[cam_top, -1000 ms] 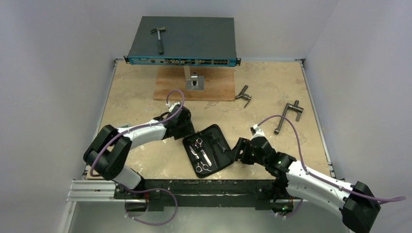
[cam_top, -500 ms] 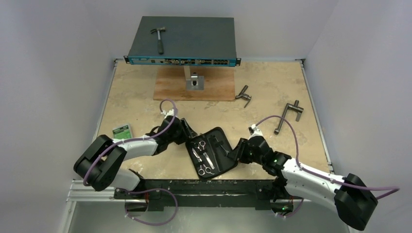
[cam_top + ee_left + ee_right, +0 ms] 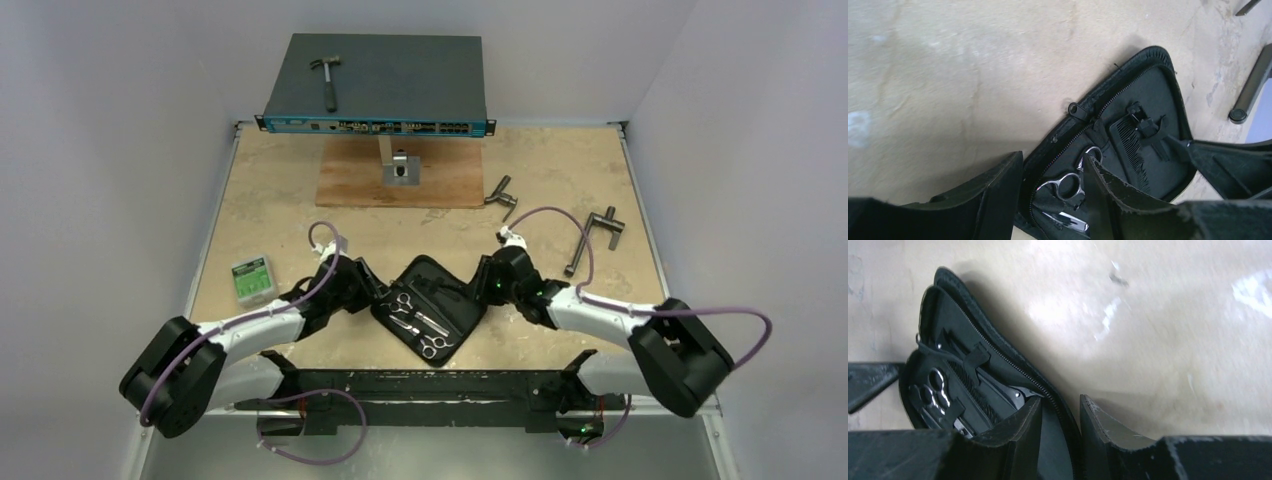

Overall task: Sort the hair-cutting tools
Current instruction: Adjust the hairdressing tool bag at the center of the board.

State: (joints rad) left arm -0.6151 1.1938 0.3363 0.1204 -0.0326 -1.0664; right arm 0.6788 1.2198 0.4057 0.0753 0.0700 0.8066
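ops: Left end effector (image 3: 372, 298) (image 3: 1052, 157), grip state?

dev: Narrow gap, clamped on the left rim of the black zip case (image 3: 455, 300) (image 3: 1148, 95). One finger (image 3: 988, 195) is outside the rim and the other is inside, over the lining.

ops: Right end effector (image 3: 483, 290) (image 3: 1060, 400)?

dev: Same on the opposite corner. Narrow gap, with the zipper edge of the case (image 3: 938, 305) pinched between the fingers.

ops: Where are the tools?

dev: All in the open case, which lies corner-on like a diamond on the desk (image 3: 280, 210), between the two arms near the front edge. Two silver scissors sit in the near half, one (image 3: 405, 303) just ahead of the other (image 3: 435, 345). Their finger rings show in the left wrist view (image 3: 1070, 182) and the right wrist view (image 3: 935, 387). The black comb (image 3: 1130, 145) (image 3: 970, 387) is strapped into the far half, beside the scissors. I can't pick out the hair clip for certain.

ops: What's around the case?

dev: A green box (image 3: 252, 277) is to the left, near the left forearm. Two grey T-handled tools (image 3: 503, 195) (image 3: 596, 236) are on the right rear of the desk, well apart from the case. At the back there's a wooden board (image 3: 350, 180). A network switch (image 3: 400, 80) stands raised above it, with a hammer (image 3: 326, 78) lying on top.
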